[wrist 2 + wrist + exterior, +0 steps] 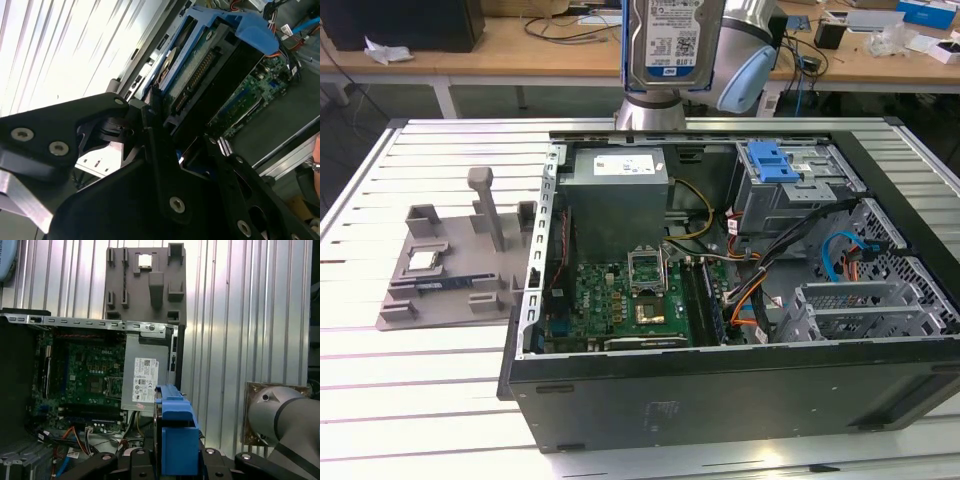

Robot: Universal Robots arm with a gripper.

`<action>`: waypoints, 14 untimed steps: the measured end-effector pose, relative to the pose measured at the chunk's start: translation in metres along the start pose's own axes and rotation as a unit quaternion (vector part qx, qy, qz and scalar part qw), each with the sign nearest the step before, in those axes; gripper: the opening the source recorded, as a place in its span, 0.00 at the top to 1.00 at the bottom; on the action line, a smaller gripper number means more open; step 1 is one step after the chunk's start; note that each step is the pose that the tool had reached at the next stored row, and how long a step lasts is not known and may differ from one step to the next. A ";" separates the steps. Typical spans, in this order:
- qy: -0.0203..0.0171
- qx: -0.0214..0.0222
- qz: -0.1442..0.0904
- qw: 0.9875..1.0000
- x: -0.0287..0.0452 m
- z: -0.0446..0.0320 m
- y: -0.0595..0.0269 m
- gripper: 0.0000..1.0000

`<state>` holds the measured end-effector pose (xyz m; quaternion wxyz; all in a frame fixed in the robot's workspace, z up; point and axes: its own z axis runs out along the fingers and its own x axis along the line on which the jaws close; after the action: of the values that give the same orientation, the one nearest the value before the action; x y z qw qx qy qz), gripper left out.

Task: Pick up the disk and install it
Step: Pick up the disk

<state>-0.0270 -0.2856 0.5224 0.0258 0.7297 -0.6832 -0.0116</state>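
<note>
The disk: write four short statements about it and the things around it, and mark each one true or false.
1. The tool is shut on the disk and holds it in the air. True.
2. The disk is seated in the grey cage. False: it hangs in the tool, apart from the grey cage.
3. The small silver chip lies on the grey fixture, outside the computer case. True.
4. The computer case is closed. False: it lies open, with the motherboard in plain sight.
</note>
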 end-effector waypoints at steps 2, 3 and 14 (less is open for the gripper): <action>-0.002 0.000 0.000 1.000 0.0094 0.0033 -0.0009 0.63; -0.007 0.000 0.000 1.000 0.0129 0.0035 -0.0009 0.63; -0.027 0.002 -0.001 1.000 0.0341 0.0054 -0.0046 0.63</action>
<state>-0.0205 -0.3195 0.5174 0.0063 0.7301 -0.6827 -0.0302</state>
